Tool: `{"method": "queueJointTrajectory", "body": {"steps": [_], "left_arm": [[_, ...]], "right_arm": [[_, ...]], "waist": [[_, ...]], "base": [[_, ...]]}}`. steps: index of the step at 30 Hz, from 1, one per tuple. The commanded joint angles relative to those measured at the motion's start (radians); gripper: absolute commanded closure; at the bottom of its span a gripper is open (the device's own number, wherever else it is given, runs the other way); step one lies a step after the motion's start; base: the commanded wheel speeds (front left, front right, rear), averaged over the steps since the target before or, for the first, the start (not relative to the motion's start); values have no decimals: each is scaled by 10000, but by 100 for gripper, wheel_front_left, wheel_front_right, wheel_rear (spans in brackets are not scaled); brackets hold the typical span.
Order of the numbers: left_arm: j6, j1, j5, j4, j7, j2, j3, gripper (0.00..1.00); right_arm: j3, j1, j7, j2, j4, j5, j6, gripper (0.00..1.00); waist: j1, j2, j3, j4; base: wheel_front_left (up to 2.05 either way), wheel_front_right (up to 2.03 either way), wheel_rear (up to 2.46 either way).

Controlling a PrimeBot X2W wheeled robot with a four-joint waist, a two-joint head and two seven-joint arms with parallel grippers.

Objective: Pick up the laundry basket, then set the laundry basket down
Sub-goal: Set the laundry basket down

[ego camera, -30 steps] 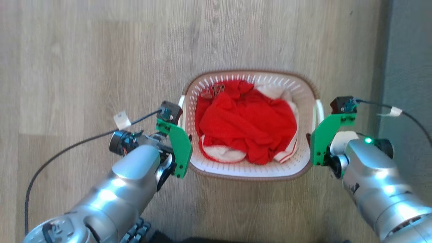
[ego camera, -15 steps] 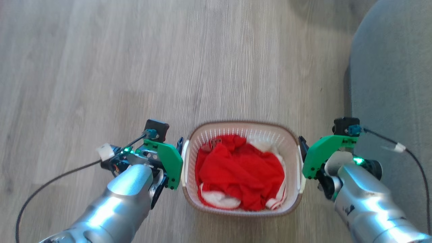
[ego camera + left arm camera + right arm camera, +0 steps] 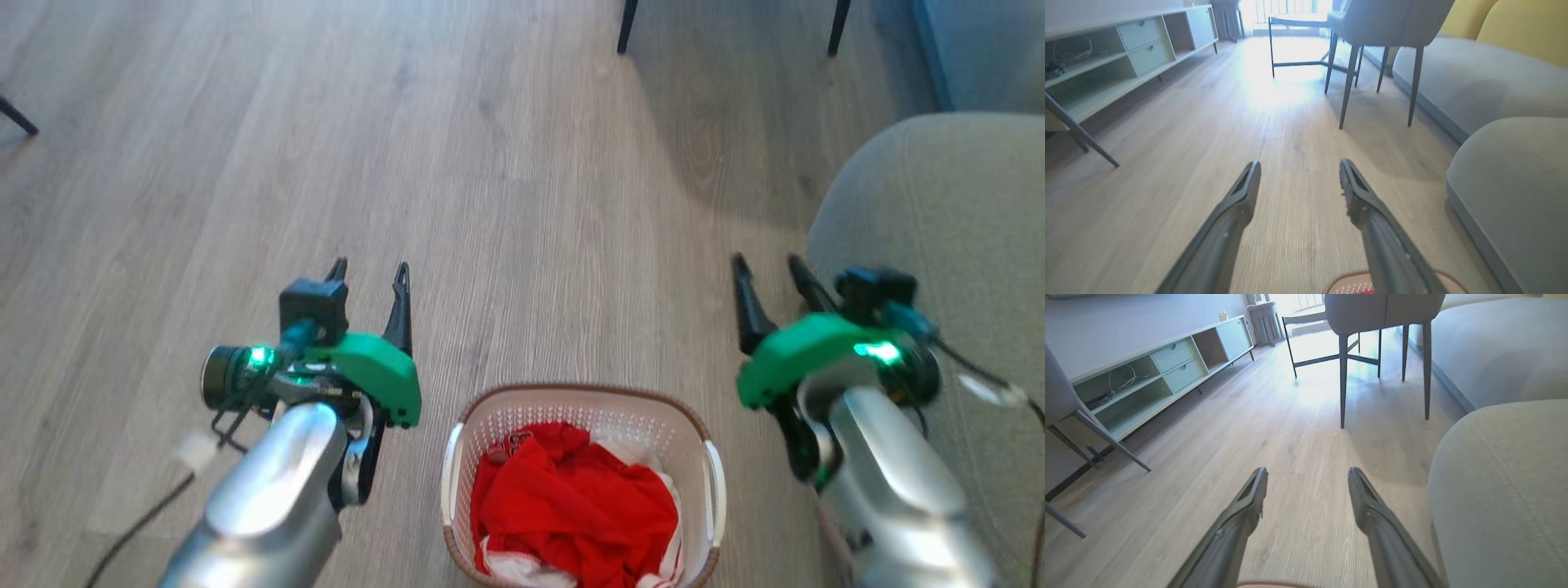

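The basket (image 3: 581,398) runs off the head view's bottom edge, which cuts away its near rim and part of the clothes (image 3: 571,514). In the left wrist view a rim sliver peeks from behind the left end effector (image 3: 1299,163). Right of the basket, the right end effector (image 3: 766,263) is blurred. Beyond the basket, chair legs (image 3: 625,24) are cropped at the top.

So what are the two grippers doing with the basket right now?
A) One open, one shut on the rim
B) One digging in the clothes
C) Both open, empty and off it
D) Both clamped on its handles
C: the left gripper and right gripper both have spread, empty fingers that point ahead, away from the basket.
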Motion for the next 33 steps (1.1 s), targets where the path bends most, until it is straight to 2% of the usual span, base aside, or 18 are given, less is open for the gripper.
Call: {"method": "queueJointTrajectory", "body": {"steps": [1, 4, 9, 15, 19, 22, 33], "left_arm": [[17, -62, 667, -1090, -122, 176, 1004, 0], [-211, 740, 1627, -2418, -123, -66, 2190, 0], [-882, 1938, 2684, -3962, -123, -652, 3755, 0], [-1341, 3005, 3549, -4615, -123, -1028, 4447, 0], [-1907, 3681, 3334, -4495, -123, -1198, 4707, 0], [-2144, 4008, 3559, -4419, -123, -1234, 4781, 0], [-2158, 4622, 3622, -4206, -124, -1245, 4656, 0]], "right_arm": [[-219, 471, -123, 119, -941, -428, 67, 0], [-786, 1211, -124, 174, -2425, -1010, 67, 0], [-1217, 2257, -124, 201, -4682, -1503, 67, 0], [-1335, 3248, -125, 203, -5942, -1763, 67, 0], [-1457, 3925, -125, 204, -6073, -1836, 67, 0], [-1604, 4297, -125, 205, -6001, -1896, 67, 0], [-1680, 4910, -125, 205, -5829, -2026, 67, 0]], "waist": [[1, 0, -195, 112], [1, 0, -286, 193], [1, 0, -371, 271], [1, 0, -449, 282], [1, 0, -539, 227], [1, 0, -602, 178], [1, 0, -732, 60]], "base": [[0, 0, 0], [0, 0, 0], [0, 0, 0], [0, 0, 0], [0, 0, 0], [0, 0, 0], [0, 0, 0]]}}
